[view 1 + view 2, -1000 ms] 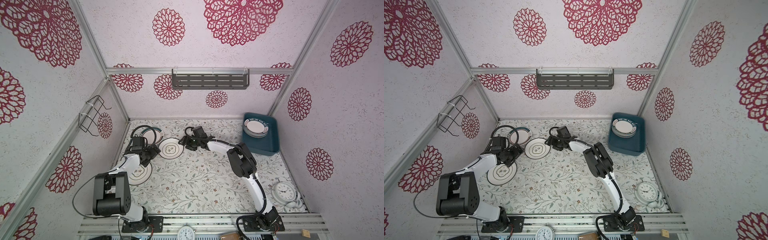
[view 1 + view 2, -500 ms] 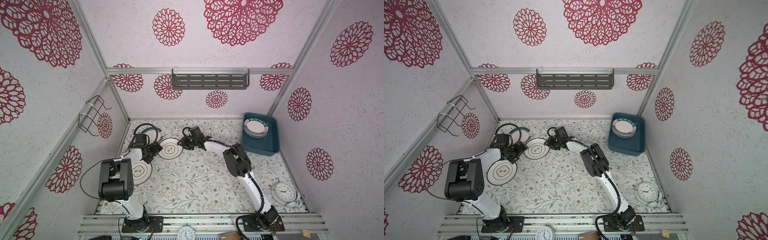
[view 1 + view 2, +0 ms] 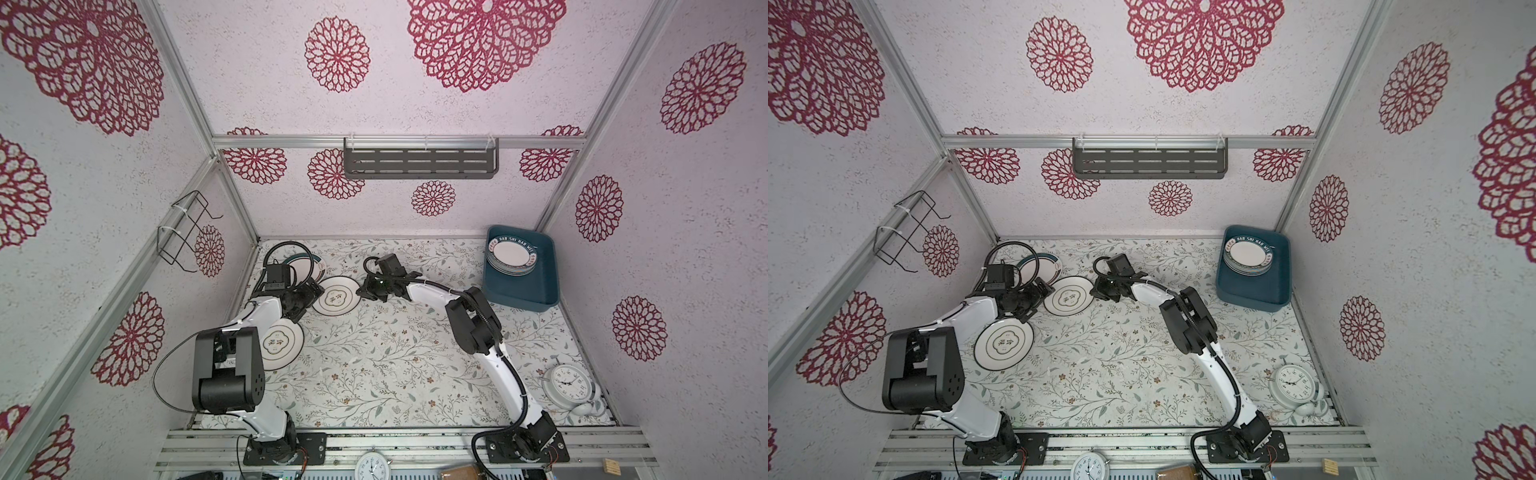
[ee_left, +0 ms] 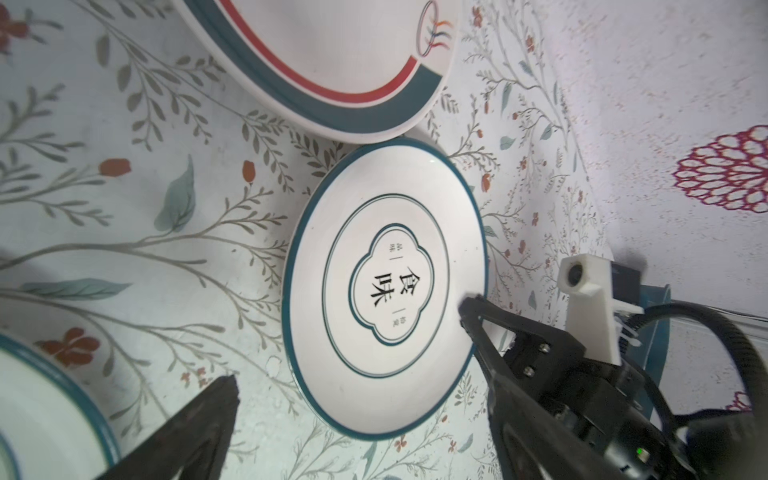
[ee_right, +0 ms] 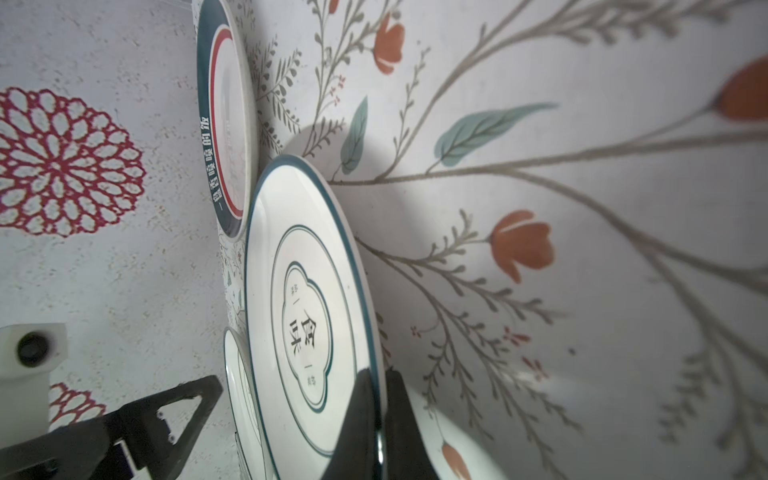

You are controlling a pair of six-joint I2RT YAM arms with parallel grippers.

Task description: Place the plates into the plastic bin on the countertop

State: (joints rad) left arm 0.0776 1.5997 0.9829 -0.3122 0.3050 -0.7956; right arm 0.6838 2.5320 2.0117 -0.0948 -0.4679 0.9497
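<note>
A white clover-emblem plate (image 3: pixel 336 296) (image 3: pixel 1068 296) (image 4: pixel 384 286) (image 5: pixel 307 307) lies mid-back on the countertop (image 3: pixel 395 357). My right gripper (image 3: pixel 360 291) (image 3: pixel 1094 291) (image 5: pixel 376 374) is shut on its right rim, one finger above and one below. My left gripper (image 3: pixel 311 293) (image 3: pixel 1040 293) (image 4: pixel 382 399) stands open at the plate's left edge, touching nothing. A second clover plate (image 3: pixel 279 344) (image 3: pixel 1004 340) lies under the left arm. A teal-and-red banded plate (image 3: pixel 309 266) (image 4: pixel 332 62) lies behind. The teal plastic bin (image 3: pixel 523 291) (image 3: pixel 1254 295) at the back right holds a stack of plates (image 3: pixel 512 255) (image 3: pixel 1248 257).
A white clock (image 3: pixel 567 384) (image 3: pixel 1292 382) lies at the front right of the countertop. A grey slotted shelf (image 3: pixel 419 160) hangs on the back wall and a wire rack (image 3: pixel 183 232) on the left wall. Walls close in on three sides.
The right gripper has closed onto the clover plate's rim. The left gripper, still open, has stayed at that plate's left edge.
</note>
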